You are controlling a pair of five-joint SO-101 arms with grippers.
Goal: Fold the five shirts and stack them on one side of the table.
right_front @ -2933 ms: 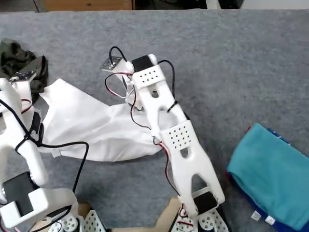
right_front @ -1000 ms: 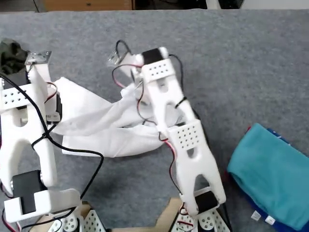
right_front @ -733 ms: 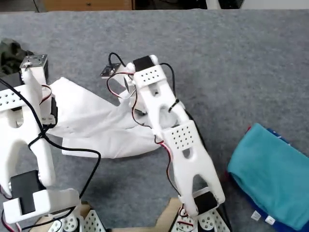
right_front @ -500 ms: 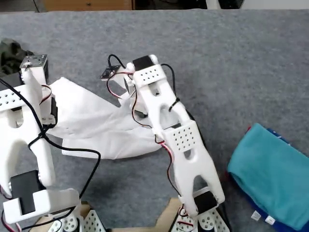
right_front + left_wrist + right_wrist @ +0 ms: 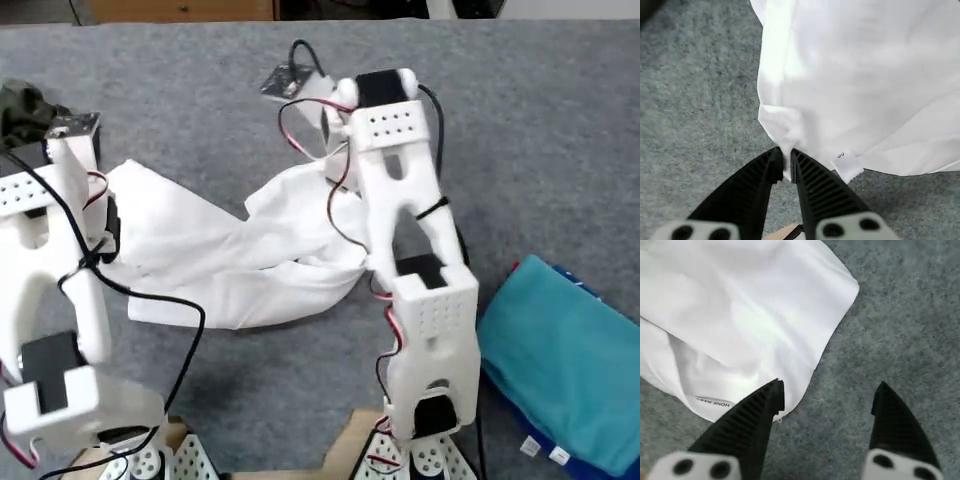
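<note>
The left hand (image 5: 785,156) had its two black ribbed fingers (image 5: 812,181) drawn almost together, with a narrow fold of the white shirt (image 5: 865,75) pinched between the tips. That fold was a bunched corner at the garment's edge. From there the cloth spread away from the hand in broad, soft creases. A small white tag (image 5: 847,165) stuck out from the hem just beside one finger, its print too small to make out. Grey, felt-like tabletop (image 5: 695,100) lay bare along one side of the shirt and beneath the hem.
</note>
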